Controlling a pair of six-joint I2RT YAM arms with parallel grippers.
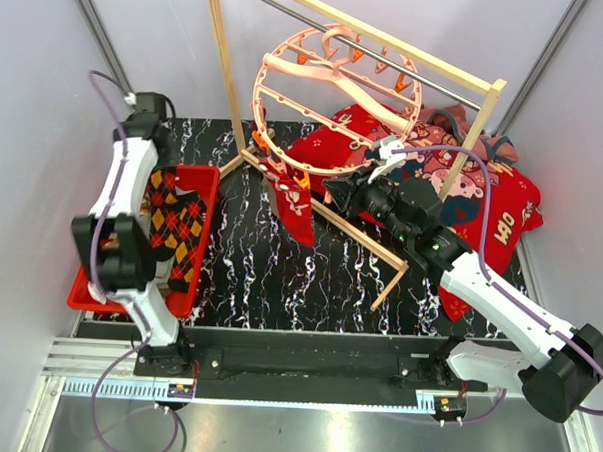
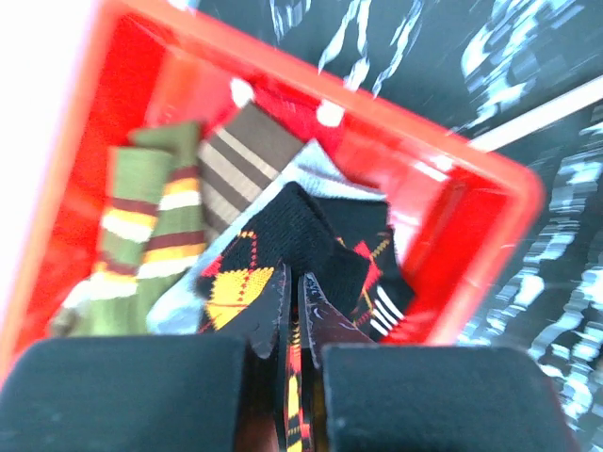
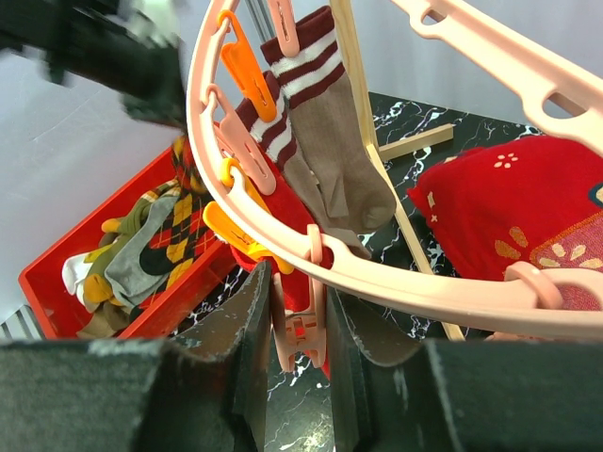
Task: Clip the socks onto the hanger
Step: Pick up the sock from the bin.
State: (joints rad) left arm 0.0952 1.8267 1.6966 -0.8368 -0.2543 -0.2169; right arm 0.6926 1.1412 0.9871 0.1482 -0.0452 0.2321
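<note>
Top external view: the two arms work at opposite ends of a black marble-pattern table (image 1: 279, 275). The salmon-pink hanger (image 1: 258, 89) hangs tilted from a pale wooden rack (image 1: 223, 82) at the back, and a red sock (image 1: 297, 206) dangles from its lower rim. A red printed cloth (image 1: 503, 195) lies behind the right arm.

At the left edge sits a red bin (image 1: 211, 197), where most of the socks lie. In the left wrist view, the left gripper (image 2: 294, 282) is pinched together on a fold of the argyle sock (image 2: 236, 282), and a strip of its red and yellow diamonds runs down between the fingers. The rest of that sock lies in the bin on the heap, beside olive striped socks (image 2: 141, 217) and a brown striped sock (image 2: 240, 155).

In the right wrist view, the right gripper (image 3: 297, 282) reaches up under the hanger's rim, its two dark fingers pressed against either side of a pink clip (image 3: 300, 334) that hangs from the ring. Just above, a taupe sock (image 3: 334, 160) with a maroon-and-white cuff hangs from the ring alongside orange clips (image 3: 247, 71). The bin shows low and well apart on the left of that view.
</note>
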